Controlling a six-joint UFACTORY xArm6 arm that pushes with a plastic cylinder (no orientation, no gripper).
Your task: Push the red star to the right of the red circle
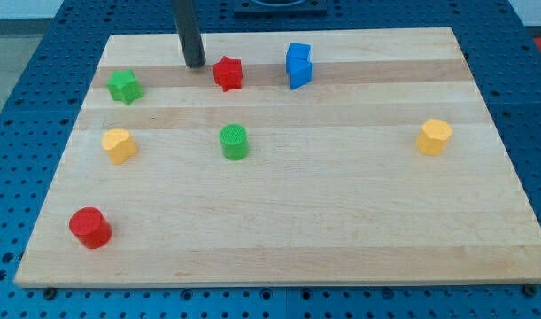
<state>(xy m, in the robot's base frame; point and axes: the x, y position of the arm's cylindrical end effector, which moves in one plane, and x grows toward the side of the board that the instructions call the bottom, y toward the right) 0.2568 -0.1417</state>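
Wooden board (341,221) holds two red, two green, two yellow, two blue blocks; my tip (195,65), grasping nothing, beside red star (227,73).

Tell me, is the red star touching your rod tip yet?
Apart, barely: a sliver of board shows between my tip and the red star.

Red blocks: you have two, a red star (227,73) and a red circle (90,228)
Green blocks: you have two, a green star (124,86) and a green cylinder (235,142)
Yellow blocks: you have two, one at the view's left (118,145) and one at the view's right (435,136)
Blue blocks: you have two (298,65)
Total blocks: you count eight on one counter (341,230)
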